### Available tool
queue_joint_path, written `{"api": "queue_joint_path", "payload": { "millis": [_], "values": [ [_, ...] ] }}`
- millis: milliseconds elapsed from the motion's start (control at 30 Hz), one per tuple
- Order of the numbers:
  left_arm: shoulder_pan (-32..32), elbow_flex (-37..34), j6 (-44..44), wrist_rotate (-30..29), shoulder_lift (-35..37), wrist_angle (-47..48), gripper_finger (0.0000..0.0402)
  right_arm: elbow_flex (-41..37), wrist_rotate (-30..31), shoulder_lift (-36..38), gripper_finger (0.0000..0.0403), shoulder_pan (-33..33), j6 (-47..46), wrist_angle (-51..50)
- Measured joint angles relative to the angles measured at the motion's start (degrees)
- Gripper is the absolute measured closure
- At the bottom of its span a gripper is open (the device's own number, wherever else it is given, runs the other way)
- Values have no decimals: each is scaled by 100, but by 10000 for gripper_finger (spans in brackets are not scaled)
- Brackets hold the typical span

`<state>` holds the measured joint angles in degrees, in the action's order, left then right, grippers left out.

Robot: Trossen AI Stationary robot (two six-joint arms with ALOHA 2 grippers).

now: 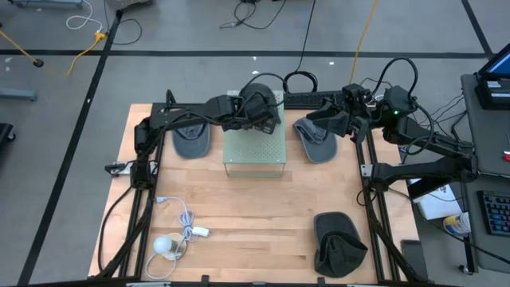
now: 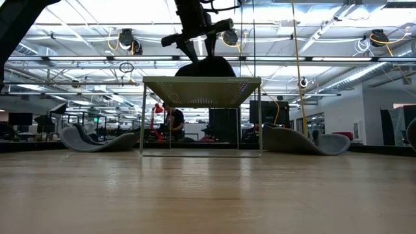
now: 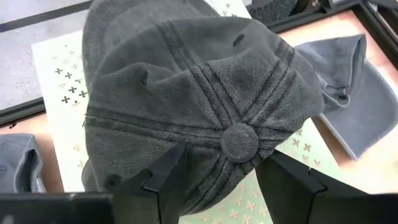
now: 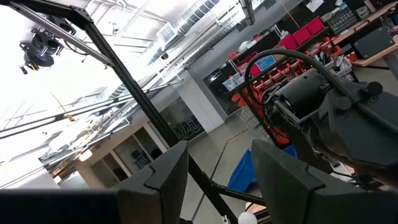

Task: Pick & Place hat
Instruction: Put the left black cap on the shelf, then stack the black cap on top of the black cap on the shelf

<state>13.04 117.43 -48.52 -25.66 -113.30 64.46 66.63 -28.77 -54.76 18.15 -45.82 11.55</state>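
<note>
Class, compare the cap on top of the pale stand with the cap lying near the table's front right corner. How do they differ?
The cap on the stand sits raised above the table, under the left claw; the front-right cap lies on the bare wood, alone. The first looks charcoal grey, the second looks darker still. Both are soft cloth caps.

The hat point(image 3: 193, 93) on the stand was faded grey cloth, a coarse matt twill with raised seams meeting at a fabric-covered button point(image 3: 240, 142). The stand's top point(image 3: 56, 74) looked like smooth, pale sheet perforated with small cross-shaped cutouts. The table point(image 1: 255, 231) was light wood with a smooth, faintly glossy finish, and the left gripper's fingers point(image 3: 165, 180) looked like matt black plastic.
</note>
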Motion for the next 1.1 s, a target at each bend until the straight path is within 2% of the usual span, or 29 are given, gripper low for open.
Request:
{"api": "queue_joint_path", "payload": {
  "millis": [533,767,1100],
  "values": [
    [-5,3,353,-84,368,-156,198,0,17,0,232,2,0,24],
    [-15,0,726,621,587,-6,203,0,31,0,232,1,0,31],
    [-210,4,1345,783,915,66,206,0,42,0,232,2,0,26]
  ]
}}
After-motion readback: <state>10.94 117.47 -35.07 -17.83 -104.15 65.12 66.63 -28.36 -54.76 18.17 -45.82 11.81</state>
